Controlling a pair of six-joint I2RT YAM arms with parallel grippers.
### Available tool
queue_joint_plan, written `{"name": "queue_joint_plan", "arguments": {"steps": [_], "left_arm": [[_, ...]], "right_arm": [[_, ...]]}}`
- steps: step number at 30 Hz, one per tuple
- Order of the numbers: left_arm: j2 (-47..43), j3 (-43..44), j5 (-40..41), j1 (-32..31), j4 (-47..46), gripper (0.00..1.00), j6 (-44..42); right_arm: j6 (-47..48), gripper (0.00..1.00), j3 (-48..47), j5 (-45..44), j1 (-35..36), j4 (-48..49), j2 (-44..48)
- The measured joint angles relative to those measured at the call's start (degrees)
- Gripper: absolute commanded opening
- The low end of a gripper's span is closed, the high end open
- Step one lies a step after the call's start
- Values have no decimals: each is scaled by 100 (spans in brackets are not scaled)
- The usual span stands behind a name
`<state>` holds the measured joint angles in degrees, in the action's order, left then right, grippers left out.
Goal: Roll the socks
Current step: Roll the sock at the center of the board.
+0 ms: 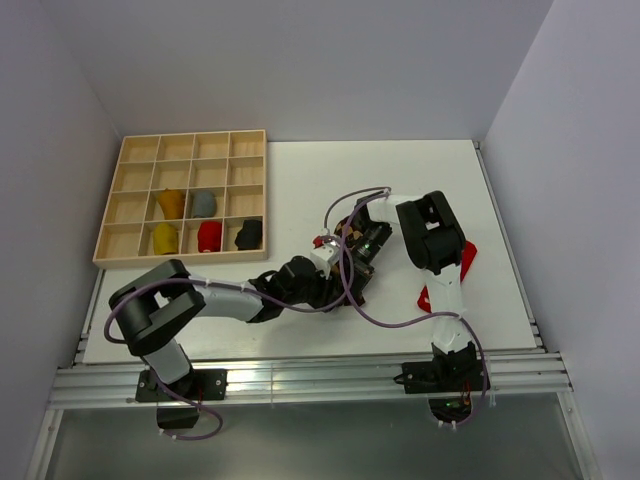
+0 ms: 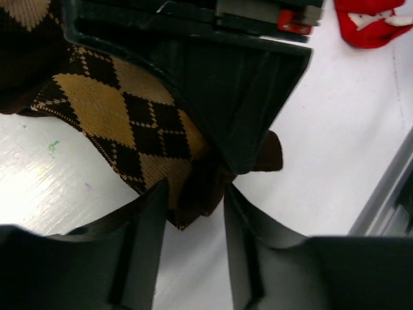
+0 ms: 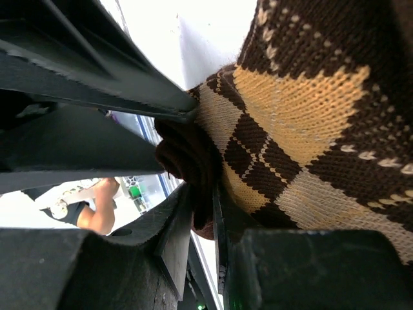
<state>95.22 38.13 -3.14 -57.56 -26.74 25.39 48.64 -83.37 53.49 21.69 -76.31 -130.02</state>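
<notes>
Bench centre: brown-tan argyle knit sock (image 2: 110, 110). Right gripper (image 3: 201, 194) clamped on its dark end; left gripper (image 2: 193, 194) part-open, straddling same end.

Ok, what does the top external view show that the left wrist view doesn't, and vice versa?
Only top external: the wooden tray with five rolled socks, and both arms whole. Only left wrist: the argyle sock close up, the left gripper straddling its dark edge, the right gripper pinching it. Both: the red sock on the table.
</notes>
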Motion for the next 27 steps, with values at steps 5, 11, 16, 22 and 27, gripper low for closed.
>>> {"name": "queue_joint_plan", "arguments": {"steps": [5,11,16,22,27], "left_arm": [[267,140,262,-2,22,13,129],[511,459,472,-24,221,0,282],[590,623,623,-22,437,0,442],[599,916,638,9,1005,0,584],[673,1342,417,170,1759,0,691]], "right_arm": [[-90,27,4,-13,0,9,2],[-485,41,308,-186,-11,435,374],[-979,46,726,-409,-144,1165,1449],[-1460,45,964,-439,-1029,1961,2555],[-1486,46,1563,-671,-1799,2684,3401]]}}
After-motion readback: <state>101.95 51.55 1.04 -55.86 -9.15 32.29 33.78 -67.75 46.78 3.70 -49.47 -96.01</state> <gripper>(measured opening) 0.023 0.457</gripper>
